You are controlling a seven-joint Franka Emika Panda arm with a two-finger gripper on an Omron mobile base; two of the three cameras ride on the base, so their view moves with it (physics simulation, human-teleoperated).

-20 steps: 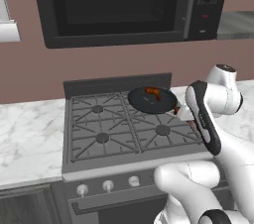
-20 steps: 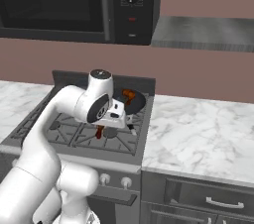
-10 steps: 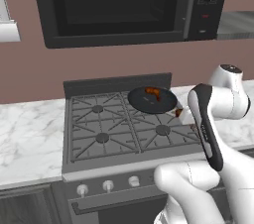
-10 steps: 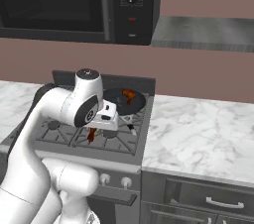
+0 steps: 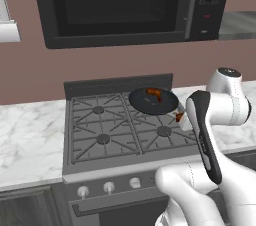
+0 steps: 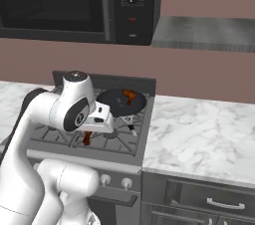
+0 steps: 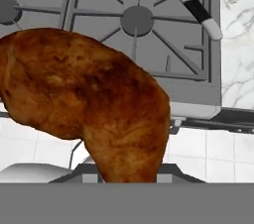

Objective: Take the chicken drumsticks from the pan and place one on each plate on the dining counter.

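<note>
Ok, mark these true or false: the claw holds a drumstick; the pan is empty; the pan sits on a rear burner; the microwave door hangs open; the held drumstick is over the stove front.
1. The claw holds a drumstick: true.
2. The pan is empty: false, a second drumstick lies in it.
3. The pan sits on a rear burner of the stove: true.
4. The microwave door hangs open: false, it is closed.
5. The held drumstick is over the stove front: true.

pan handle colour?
Pan handle: pale grey with a black middle band. Clearest in the hand view.
</note>
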